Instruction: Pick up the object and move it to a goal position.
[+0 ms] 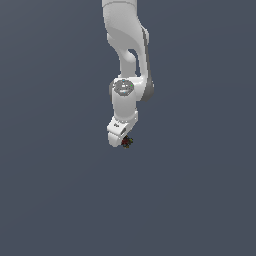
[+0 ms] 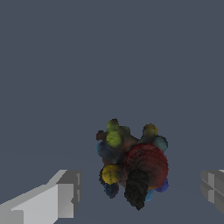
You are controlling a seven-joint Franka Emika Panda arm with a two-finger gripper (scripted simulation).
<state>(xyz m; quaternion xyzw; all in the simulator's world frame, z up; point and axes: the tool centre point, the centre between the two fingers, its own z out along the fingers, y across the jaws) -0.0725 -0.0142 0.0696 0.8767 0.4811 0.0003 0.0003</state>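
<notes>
The object (image 2: 131, 159) is a tiny dark lump speckled with red, blue, green and yellow balls. In the wrist view it lies between my two white fingers, one finger (image 2: 65, 192) on one side and the other (image 2: 213, 187) on the opposite side. Grey gaps show between the object and each finger, so the gripper (image 2: 140, 192) is open around it without touching. In the exterior view the white gripper (image 1: 123, 141) points down at the picture's middle, and the object (image 1: 127, 142) sits at its lower tip, mostly in view.
A plain dark grey-blue surface fills both views. The white arm (image 1: 125, 45) comes down from the exterior view's top edge.
</notes>
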